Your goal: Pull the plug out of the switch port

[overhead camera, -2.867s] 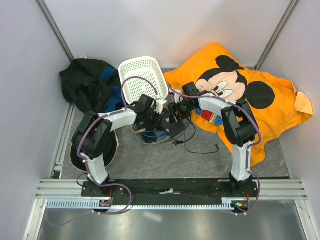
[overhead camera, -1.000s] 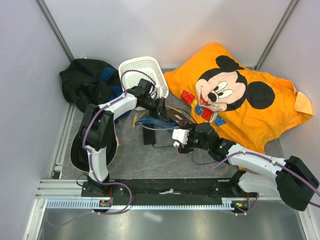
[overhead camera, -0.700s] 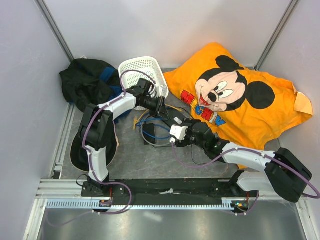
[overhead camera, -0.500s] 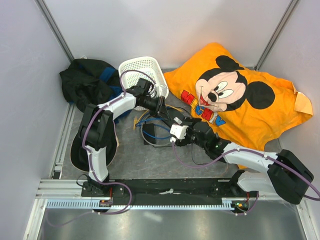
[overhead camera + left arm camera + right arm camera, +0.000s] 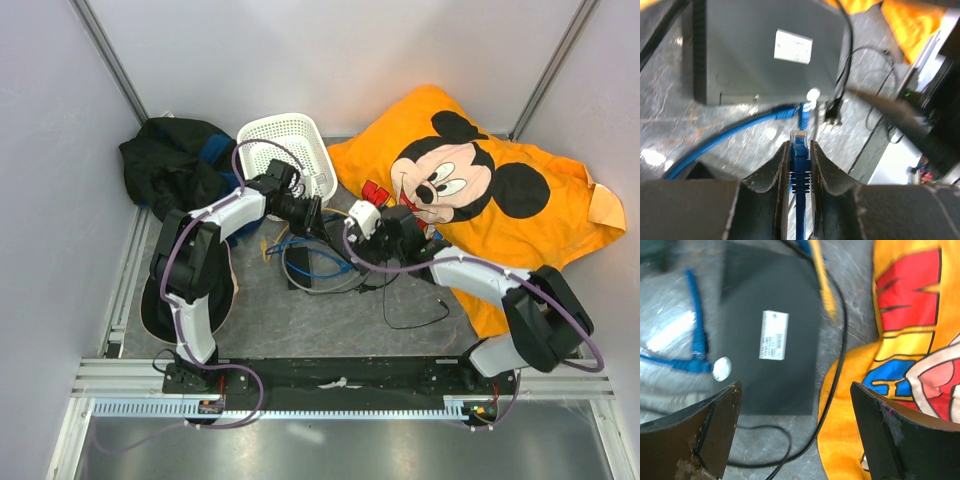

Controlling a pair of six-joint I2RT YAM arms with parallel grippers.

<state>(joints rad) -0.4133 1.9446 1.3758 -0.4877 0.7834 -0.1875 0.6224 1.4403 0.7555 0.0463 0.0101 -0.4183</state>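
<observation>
My left gripper (image 5: 799, 146) is shut on the blue plug (image 5: 800, 136), whose clear tip sticks out past the fingertips, free in the air. A short gap ahead lies the flat black switch (image 5: 755, 55) with its white label (image 5: 793, 46); the ports in its near edge are too blurred to make out. A second blue cable (image 5: 740, 127) ends close to that edge. From above, the left gripper (image 5: 310, 215) sits left of the right gripper (image 5: 368, 240). The right gripper (image 5: 800, 435) hangs open over the switch (image 5: 770, 365) and holds nothing.
An orange Mickey shirt (image 5: 480, 200) covers the right side and touches the switch. A white basket (image 5: 288, 150) and dark clothes (image 5: 175, 170) lie at the back left. Coiled blue cable (image 5: 310, 262), a yellow cable (image 5: 822, 285) and a thin black cord (image 5: 410, 310) surround the switch.
The right arm has moved up, over the switch, staying open. The left gripper keeps the blue plug and has moved up.
</observation>
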